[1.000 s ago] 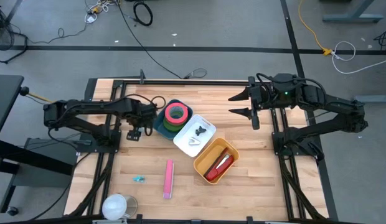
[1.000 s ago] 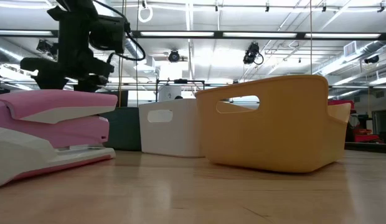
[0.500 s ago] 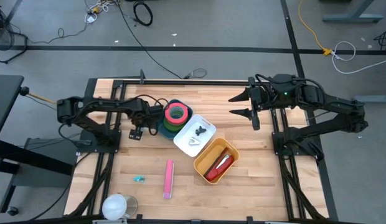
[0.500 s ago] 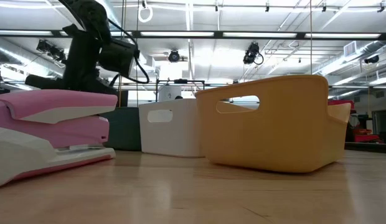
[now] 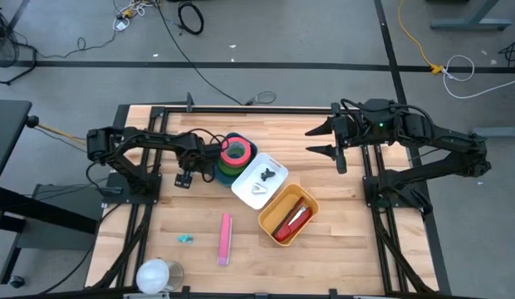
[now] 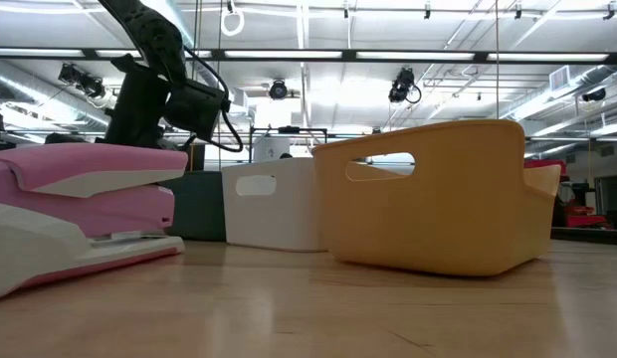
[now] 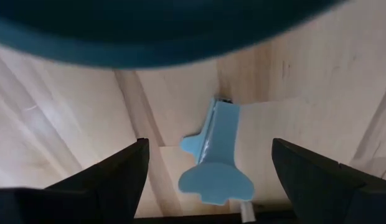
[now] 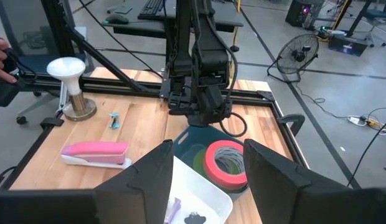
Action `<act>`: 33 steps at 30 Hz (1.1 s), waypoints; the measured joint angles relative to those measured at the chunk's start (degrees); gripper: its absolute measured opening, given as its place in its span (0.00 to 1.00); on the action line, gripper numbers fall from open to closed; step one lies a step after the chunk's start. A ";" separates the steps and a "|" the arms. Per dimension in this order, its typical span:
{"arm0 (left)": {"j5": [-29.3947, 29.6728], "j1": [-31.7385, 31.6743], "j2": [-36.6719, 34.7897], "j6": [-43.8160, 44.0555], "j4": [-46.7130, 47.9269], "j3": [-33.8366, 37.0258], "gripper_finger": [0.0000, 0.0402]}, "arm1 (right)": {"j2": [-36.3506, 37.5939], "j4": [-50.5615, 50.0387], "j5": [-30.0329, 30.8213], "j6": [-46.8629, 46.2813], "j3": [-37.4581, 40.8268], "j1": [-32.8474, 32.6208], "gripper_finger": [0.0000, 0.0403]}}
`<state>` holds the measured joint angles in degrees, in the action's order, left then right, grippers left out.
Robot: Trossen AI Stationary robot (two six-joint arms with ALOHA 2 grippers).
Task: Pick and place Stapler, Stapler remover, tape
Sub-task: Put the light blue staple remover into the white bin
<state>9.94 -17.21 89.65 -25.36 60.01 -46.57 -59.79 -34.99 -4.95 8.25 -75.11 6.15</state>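
A wooden table (image 5: 332, 241) stands on a grey floor strewn with cables; the low view shows ceiling lights and rigging beyond.

Three bins sit in a diagonal row at the table's middle. The dark bin (image 5: 218, 170), farthest left, holds a red roll of tape (image 5: 234, 151) lying on green rolls. The white bin (image 5: 277, 184) holds a small black staple remover (image 5: 267, 174). The yellow bin (image 5: 271, 220) holds a red stapler (image 5: 291, 221). A pink stapler (image 5: 224, 238) lies on the table near the front edge, with a small blue staple remover (image 5: 186, 239) to its left and well apart from the bins.

The left gripper (image 5: 206, 158) is just beside the dark bin's left wall, jaws wide apart and holding nothing. The right gripper (image 5: 311, 139) hangs over the far right of the table, jaws parted and empty.
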 joint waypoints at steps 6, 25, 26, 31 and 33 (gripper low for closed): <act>0.22 0.00 0.00 -0.65 0.14 0.00 0.73 | 0.00 0.01 0.00 0.00 0.00 0.00 0.48; 0.30 0.02 0.04 -1.00 1.46 0.09 0.49 | -0.04 0.03 0.04 -0.22 0.00 0.00 0.48; 0.30 0.02 0.04 -0.99 1.45 0.09 0.48 | -0.04 0.03 0.06 -0.22 0.00 0.00 0.48; 0.32 0.02 0.04 -0.96 1.45 0.09 0.45 | -0.04 0.03 0.04 -0.22 0.00 0.00 0.48; 0.32 0.02 0.04 -0.96 1.45 0.09 0.45 | -0.04 0.03 0.05 -0.22 0.00 0.01 0.48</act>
<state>10.26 -17.19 89.69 -26.33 61.45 -46.48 -59.83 -34.96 -4.90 8.03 -75.11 6.16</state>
